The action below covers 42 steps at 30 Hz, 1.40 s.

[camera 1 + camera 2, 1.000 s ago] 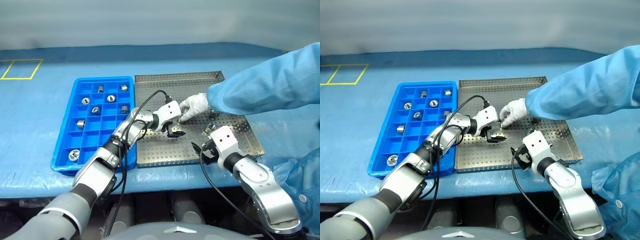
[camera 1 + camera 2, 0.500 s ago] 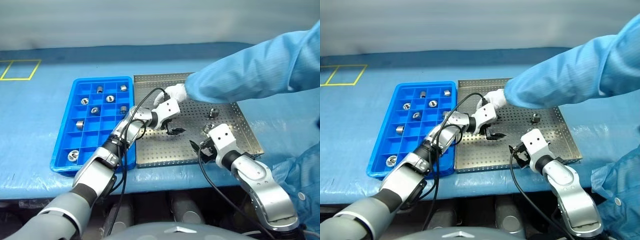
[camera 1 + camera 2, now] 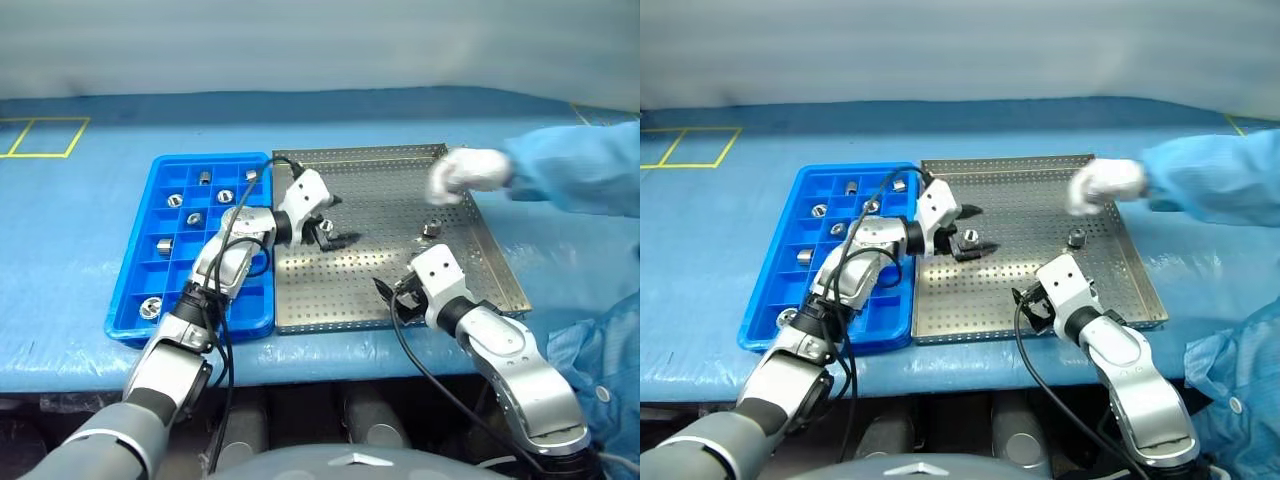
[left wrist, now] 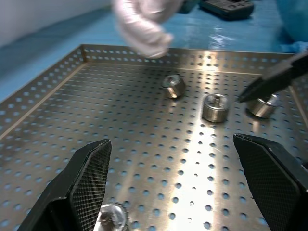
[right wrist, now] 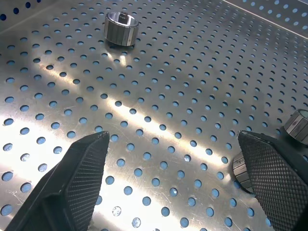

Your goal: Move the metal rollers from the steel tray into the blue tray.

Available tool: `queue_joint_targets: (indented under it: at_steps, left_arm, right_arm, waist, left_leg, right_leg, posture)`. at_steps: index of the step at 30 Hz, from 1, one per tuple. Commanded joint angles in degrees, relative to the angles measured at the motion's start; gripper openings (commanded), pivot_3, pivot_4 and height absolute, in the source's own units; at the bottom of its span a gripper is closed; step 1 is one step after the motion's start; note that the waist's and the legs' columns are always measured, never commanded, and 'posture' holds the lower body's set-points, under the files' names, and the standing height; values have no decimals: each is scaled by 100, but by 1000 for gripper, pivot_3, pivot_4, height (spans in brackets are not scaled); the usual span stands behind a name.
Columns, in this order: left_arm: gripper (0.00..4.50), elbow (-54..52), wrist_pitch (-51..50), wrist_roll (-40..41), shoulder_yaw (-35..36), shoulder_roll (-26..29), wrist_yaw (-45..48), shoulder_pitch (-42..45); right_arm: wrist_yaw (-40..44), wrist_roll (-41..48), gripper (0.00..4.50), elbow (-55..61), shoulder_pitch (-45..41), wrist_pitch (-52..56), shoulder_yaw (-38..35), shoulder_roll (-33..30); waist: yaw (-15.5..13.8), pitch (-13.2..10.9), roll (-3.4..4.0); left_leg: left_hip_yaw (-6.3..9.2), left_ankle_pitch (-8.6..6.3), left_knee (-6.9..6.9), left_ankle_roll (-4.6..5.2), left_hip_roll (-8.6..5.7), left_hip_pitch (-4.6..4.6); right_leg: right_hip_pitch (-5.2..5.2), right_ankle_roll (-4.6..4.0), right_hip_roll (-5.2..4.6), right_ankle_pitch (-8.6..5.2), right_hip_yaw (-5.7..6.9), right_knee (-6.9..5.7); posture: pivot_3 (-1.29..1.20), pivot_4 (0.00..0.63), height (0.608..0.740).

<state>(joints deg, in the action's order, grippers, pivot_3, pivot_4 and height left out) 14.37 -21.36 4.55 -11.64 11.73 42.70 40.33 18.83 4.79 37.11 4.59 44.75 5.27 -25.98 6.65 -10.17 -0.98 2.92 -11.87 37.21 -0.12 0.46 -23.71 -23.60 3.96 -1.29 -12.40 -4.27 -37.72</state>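
Eight metal rollers [image 3: 166, 244] sit in my blue tray [image 3: 135, 325], a few wait on the steel tray [image 3: 480, 300], and both my hands, left hand [image 3: 968, 226] and right hand [image 3: 1028, 305], are open and empty.

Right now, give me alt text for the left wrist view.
Open left gripper over the steel tray, where four rollers lie loose. A person's gloved hand hangs beyond the far rim.

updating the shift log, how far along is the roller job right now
Done: about eight rollers already sit in the blue tray.
In hand: nothing; the left gripper and right gripper are both open and empty over the steel tray.
Left: at least three rollers on the steel tray, one at the left gripper.
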Motion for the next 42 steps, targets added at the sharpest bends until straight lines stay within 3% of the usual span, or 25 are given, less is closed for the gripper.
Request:
queue_joint_targets:
  at_steps: [1, 10, 19, 22, 26, 29, 33, 38, 42]
  left_arm:
    - [4399, 275, 217, -266, 119, -87, -633, 294]
    - [4399, 970, 136, -917, -720, -98, -468, 503]
    - [4399, 1839, 175, -1359, -968, -180, -716, 607]
    - [3887, 1923, 201, -1351, -929, -218, -699, 581]
    - [2572, 1824, 186, -1277, -891, -255, -600, 505]
    - [2572, 1811, 136, -1244, -860, -268, -564, 485]
    - [1841, 1777, 147, -1228, -829, -252, -513, 459]
    - [1840, 1360, 91, -1042, -663, -211, -368, 361]
    - [1840, 273, -444, -422, -205, -193, -148, 143]
  right_arm:
    - [0, -32, 4500, 74, -104, -143, 9, 10]
    - [-13, -45, 4500, 41, -148, -221, 123, 44]
    - [-39, -59, 4500, 91, -60, -244, 113, 64]
    - [-33, -67, 4500, 87, -55, -250, 138, 63]
    - [-11, -78, 4500, 71, -91, -253, 194, 73]
    - [-5, -84, 4500, 52, -124, -256, 220, 80]
    - [15, -72, 4500, 25, -167, -259, 244, 75]
    - [124, -12, 4500, -44, -235, -281, 313, 73]
    - [336, 21, 4500, -111, -275, -344, 447, -16]
  waist:
    - [-6, 0, 0]
    - [-7, 0, 0]
    - [15, 0, 0]
    - [15, 0, 0]
    - [14, 0, 0]
    - [14, 0, 0]
    - [10, 0, 0]
    - [15, 0, 0]
    - [4, 0, 0]
  left_leg:
    - [0, 0, 0, 0, -1, 0]
    - [2, 0, -14, 0, -2, -6]
    - [1, 0, -12, 0, -1, -6]
    - [1, 0, -11, 0, -2, -5]
    - [1, 0, -11, 0, -2, -5]
    - [1, 0, -12, 0, -1, -5]
    - [1, 0, -12, 0, -2, -5]
    - [0, 0, -13, 0, -1, -4]
    - [2, 0, -14, 0, 1, -7]
  right_leg:
    - [0, 1, 0, 1, 0, 0]
    - [-11, 16, 1, 8, 0, 2]
    - [-12, 17, 2, 8, -1, -1]
    - [-10, 18, 1, 8, -1, 1]
    - [-10, 18, 1, 8, -1, 0]
    - [-10, 18, 2, 8, -1, 0]
    - [-10, 18, 1, 8, -2, 0]
    - [-11, 18, 1, 8, -2, 0]
    - [-13, 17, 2, 8, 0, -1]
  posture:
    - [-125, 150, 740]
    - [-135, 150, 740]
    - [-145, 150, 740]
    - [-142, 150, 740]
    - [-136, 150, 740]
    - [-136, 150, 740]
    - [-129, 150, 740]
    - [-116, 150, 740]
    - [-107, 150, 740]
